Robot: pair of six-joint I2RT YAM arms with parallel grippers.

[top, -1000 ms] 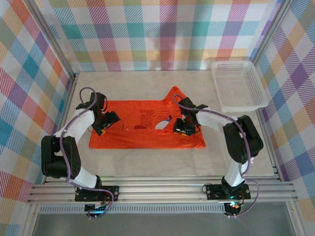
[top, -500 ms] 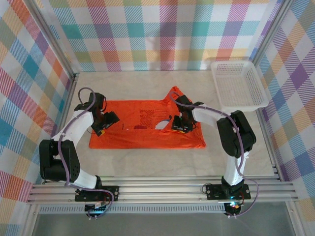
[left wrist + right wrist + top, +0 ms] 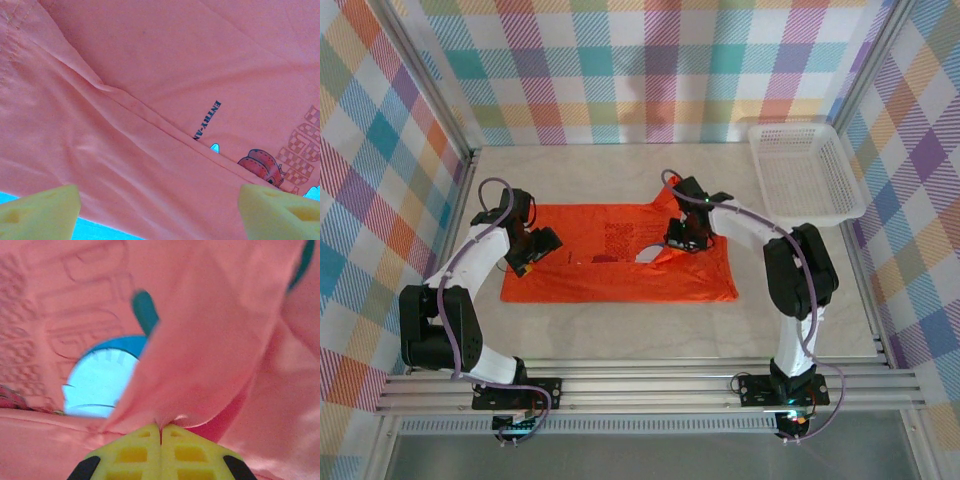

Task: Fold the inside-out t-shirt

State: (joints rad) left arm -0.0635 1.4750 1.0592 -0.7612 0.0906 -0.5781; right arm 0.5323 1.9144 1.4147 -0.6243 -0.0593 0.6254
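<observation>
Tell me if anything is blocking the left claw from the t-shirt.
Nothing visible does. The open left claw hangs right over the t-shirt, with bare orange fabric under its fingers.

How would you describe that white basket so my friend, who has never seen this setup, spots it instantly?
Find the pale table ringed by pastel plaid walls and look to its far right corner. The basket sits there, apart from the orange-red t-shirt spread mid-table. It is the one white, rectangular, lattice-sided thing on the tabletop.
</observation>
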